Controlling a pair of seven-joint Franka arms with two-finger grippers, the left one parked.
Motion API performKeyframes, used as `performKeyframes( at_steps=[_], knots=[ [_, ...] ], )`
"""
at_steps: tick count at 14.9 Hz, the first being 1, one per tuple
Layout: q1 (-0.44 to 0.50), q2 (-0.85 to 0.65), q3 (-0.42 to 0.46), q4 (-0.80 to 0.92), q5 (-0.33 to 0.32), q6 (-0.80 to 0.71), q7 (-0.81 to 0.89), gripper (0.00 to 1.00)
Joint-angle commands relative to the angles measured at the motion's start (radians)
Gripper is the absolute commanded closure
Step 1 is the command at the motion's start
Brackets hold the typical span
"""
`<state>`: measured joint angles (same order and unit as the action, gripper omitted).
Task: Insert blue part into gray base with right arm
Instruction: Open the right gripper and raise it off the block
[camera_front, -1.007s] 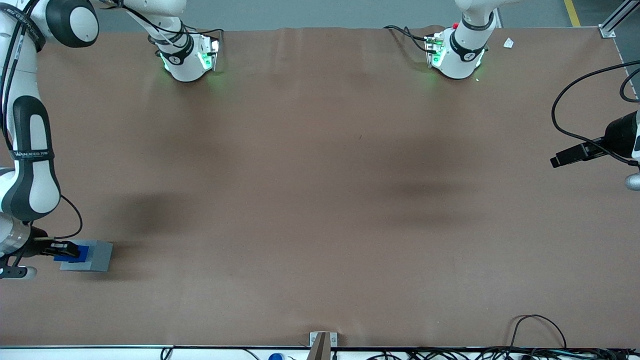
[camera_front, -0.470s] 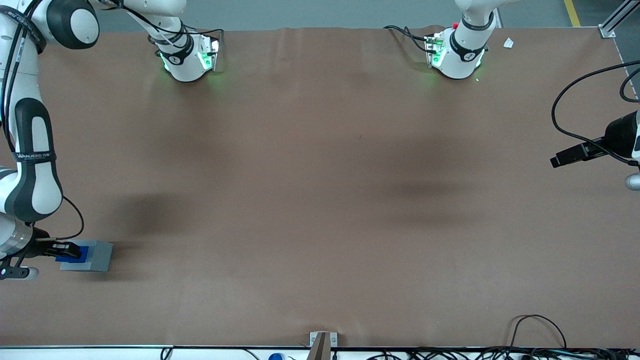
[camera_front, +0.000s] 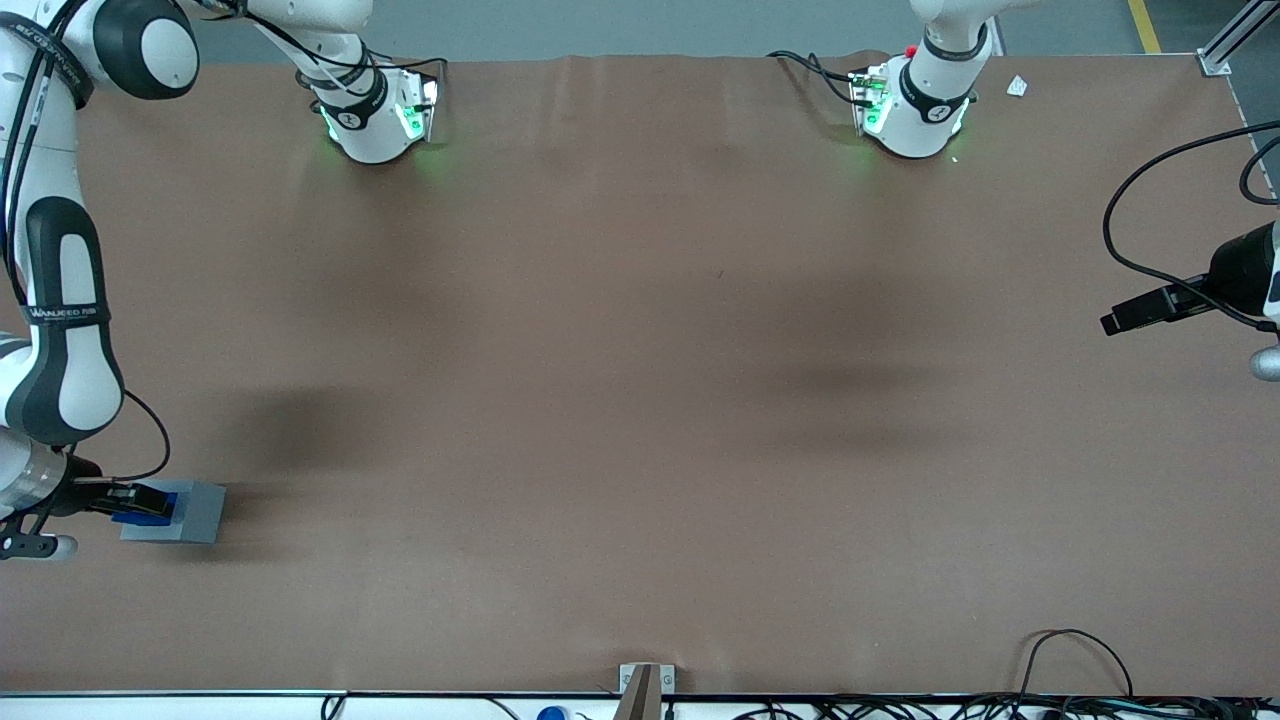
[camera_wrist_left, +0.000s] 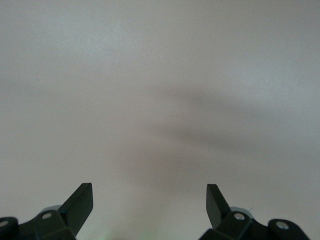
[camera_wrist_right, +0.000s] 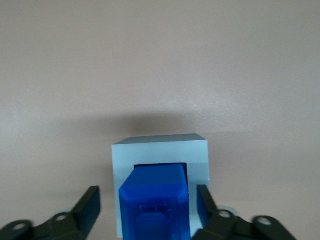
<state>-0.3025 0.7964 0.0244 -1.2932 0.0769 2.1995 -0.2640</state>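
Front view: the gray base (camera_front: 195, 510) sits on the brown tabletop (camera_front: 640, 400) at the working arm's end, nearer the front camera than the two arm pedestals. The right arm (camera_front: 60, 330) comes down beside the gray base, and its gripper (camera_front: 135, 497) reaches over the edge of the base that faces the arm. The blue part (camera_front: 140, 518) shows as a bright patch on the gray base just under the gripper, at that same edge. From here I cannot tell how deep it sits.

Left wrist view: only plain tabletop with a soft shadow across it, and none of the task's things.

Right wrist view: the gray base (camera_wrist_right: 160, 150) lies flat on the tabletop with a dark shadow along one edge. The blue part (camera_wrist_right: 155, 195) stands in the square recess in the top of the base, and a thin dark gap shows between it and the recess rim. The black fingers (camera_wrist_right: 91, 202) are spread to either side of the blue part above the base. Each stands slightly off the blue plastic rather than pressing on it, so the part is released.
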Motion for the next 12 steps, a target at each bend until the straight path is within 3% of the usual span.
performKeyframes(
  at_steps=[1,4,12],
  knots=[
    [-0.015,0.003,0.012,0.015,0.02,-0.012,-0.004,0.0],
    [-0.023,-0.055,0.015,0.005,0.021,-0.134,-0.003,0.0],
    [0.005,-0.383,0.012,-0.005,0.006,-0.441,0.0,0.0]
  ],
)
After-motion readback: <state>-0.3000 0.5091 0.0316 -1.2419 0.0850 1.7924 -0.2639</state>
